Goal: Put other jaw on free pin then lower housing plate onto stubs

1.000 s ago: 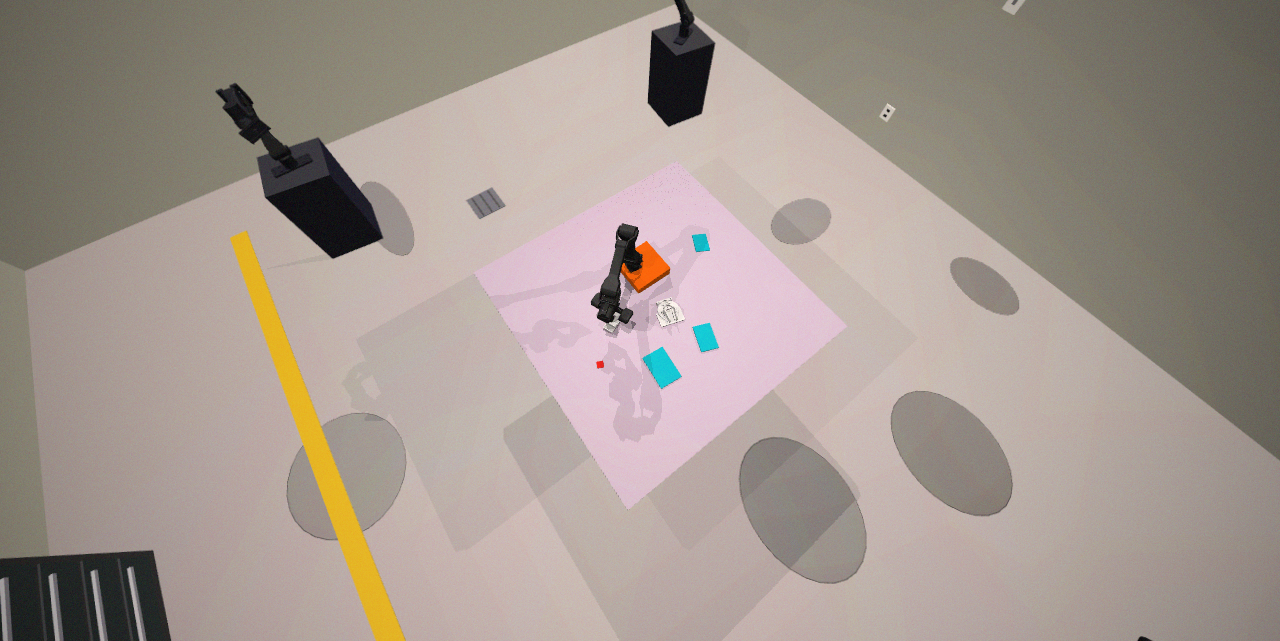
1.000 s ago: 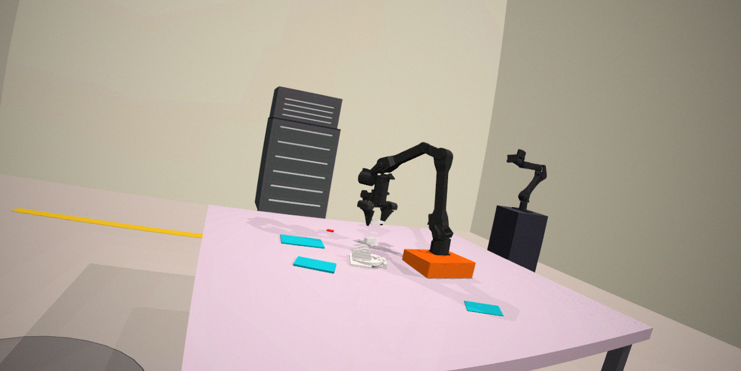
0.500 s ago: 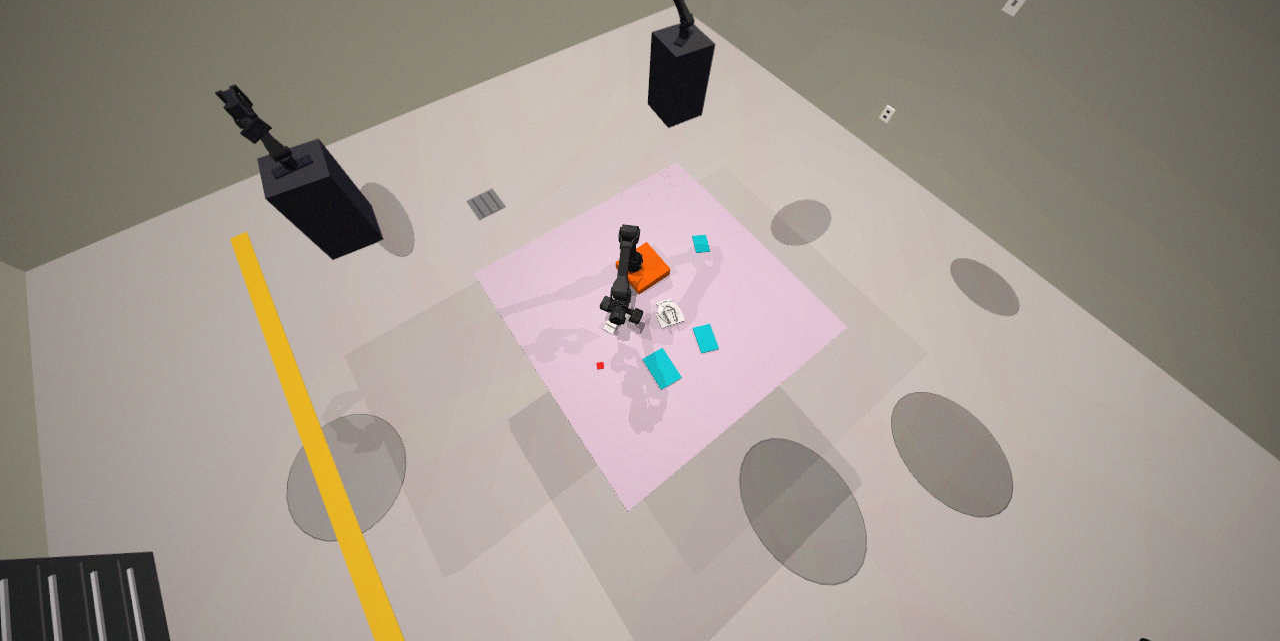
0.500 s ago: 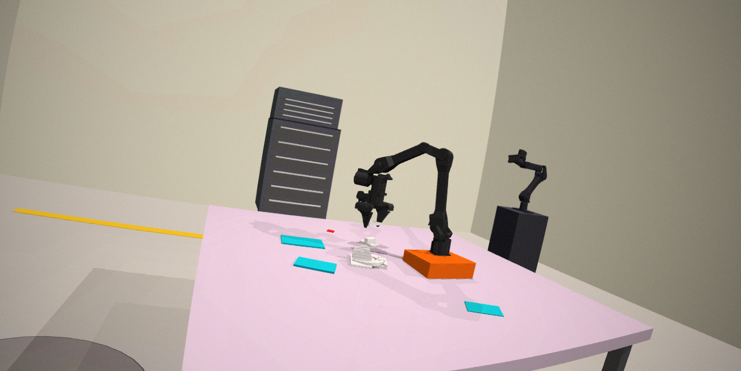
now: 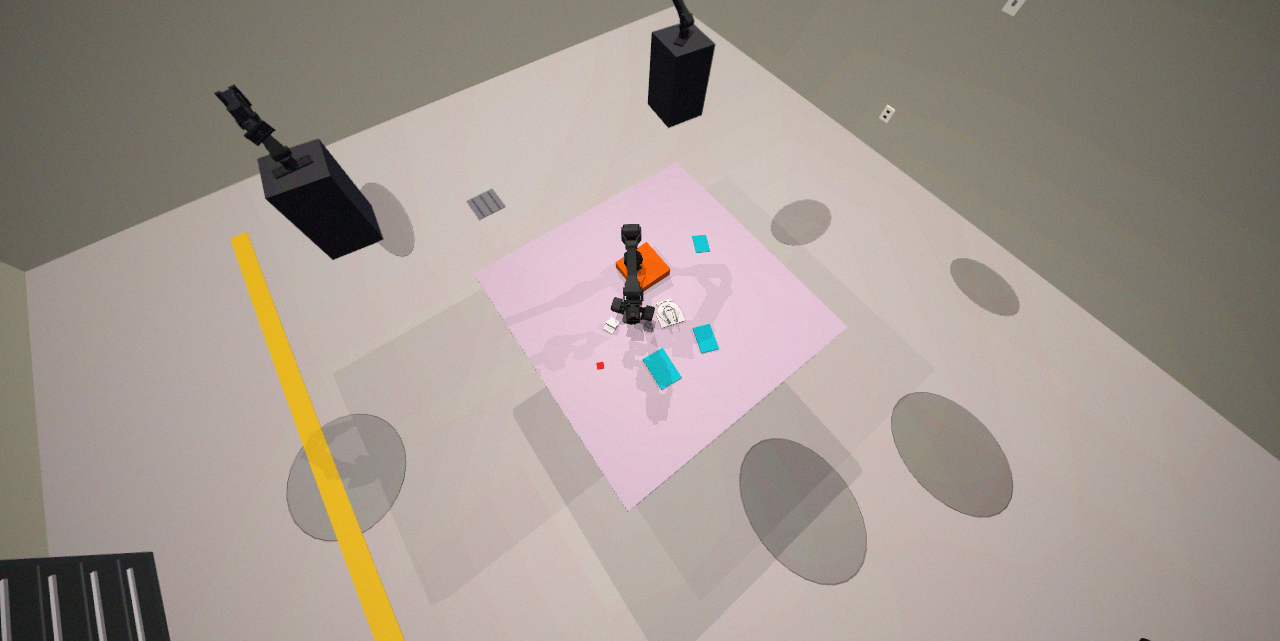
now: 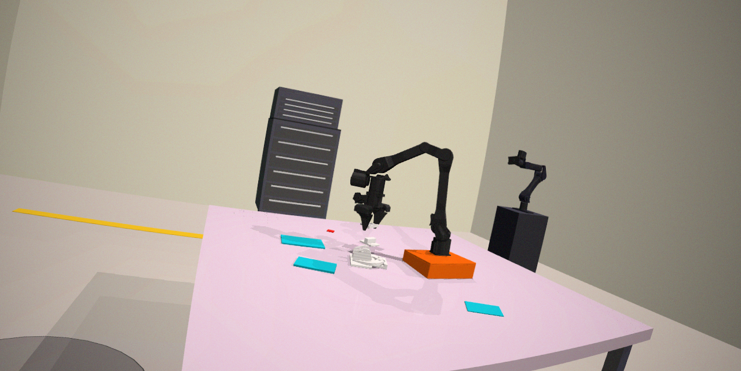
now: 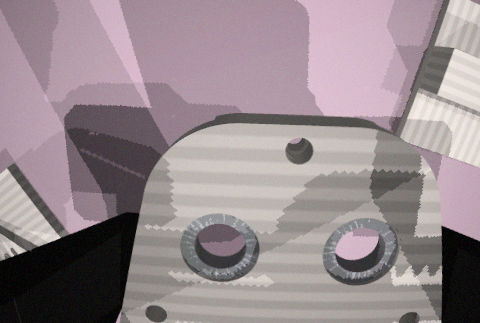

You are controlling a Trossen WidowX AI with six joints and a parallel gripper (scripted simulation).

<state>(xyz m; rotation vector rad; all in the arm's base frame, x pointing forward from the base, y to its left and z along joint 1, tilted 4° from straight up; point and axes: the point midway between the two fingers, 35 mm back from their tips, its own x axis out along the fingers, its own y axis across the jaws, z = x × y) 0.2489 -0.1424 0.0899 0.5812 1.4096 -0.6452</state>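
My gripper (image 5: 632, 315) (image 6: 371, 226) (image 7: 283, 237) is shut on the pale housing plate (image 6: 370, 225) (image 7: 240, 163), which hangs well above the table between the fingers. In the wrist view the plate shows two large ringed holes and smaller holes. The white base (image 5: 680, 315) (image 6: 357, 265) sits on the table, right of my gripper in the top view; its edge shows at the lower left of the wrist view. The jaws (image 5: 670, 314) (image 6: 380, 261) lie on it; their pins and gear teeth are too small to judge.
A small white stepped stand (image 5: 611, 325) (image 6: 370, 240) (image 7: 465, 75) is left of my gripper in the top view. Teal pads (image 5: 661, 368) (image 6: 302, 241) and a red square (image 5: 599, 365) (image 6: 330, 231) lie flat. My arm stands on an orange block (image 5: 657, 268) (image 6: 450, 269).
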